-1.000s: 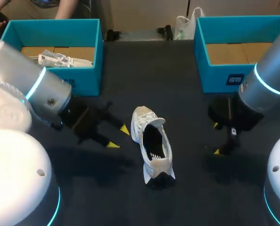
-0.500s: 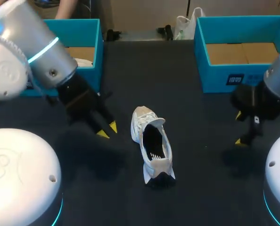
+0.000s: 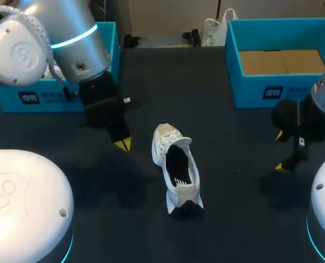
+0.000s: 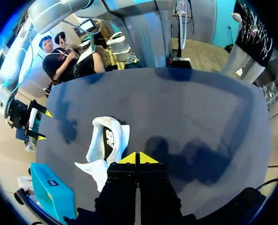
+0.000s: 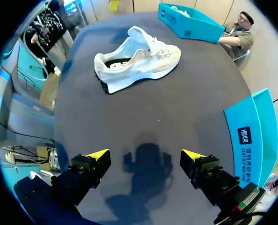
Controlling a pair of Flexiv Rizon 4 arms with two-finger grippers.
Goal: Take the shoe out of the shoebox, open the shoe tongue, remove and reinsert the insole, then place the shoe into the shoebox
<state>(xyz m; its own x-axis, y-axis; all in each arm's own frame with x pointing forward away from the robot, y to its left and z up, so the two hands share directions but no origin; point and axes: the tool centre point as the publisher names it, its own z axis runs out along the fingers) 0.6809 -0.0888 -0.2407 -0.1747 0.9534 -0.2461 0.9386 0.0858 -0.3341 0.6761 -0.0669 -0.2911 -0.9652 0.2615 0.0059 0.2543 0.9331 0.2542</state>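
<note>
A white sneaker (image 3: 176, 167) lies upright in the middle of the dark table, heel toward me, its black inside showing. My left gripper (image 3: 123, 143) hangs to the left of its toe, yellow tips pressed together, holding nothing. In the left wrist view the sneaker (image 4: 108, 145) lies just beside the shut tips of the left gripper (image 4: 138, 158). My right gripper (image 3: 283, 151) stands open well to the sneaker's right, in front of the right shoebox (image 3: 261, 90). From the right wrist, the sneaker (image 5: 139, 56) lies far ahead of the open right gripper (image 5: 145, 154).
A second teal shoebox (image 3: 36, 98) stands at the back left, largely hidden by my left arm; the right wrist view shows that box (image 5: 190, 23) with something white in it. The right shoebox has a bare cardboard floor (image 3: 283, 61).
My left arm has swung back and up toward the left box, and its fingers have closed from apart to together. The right gripper has drifted right, still open. The sneaker has not moved.
</note>
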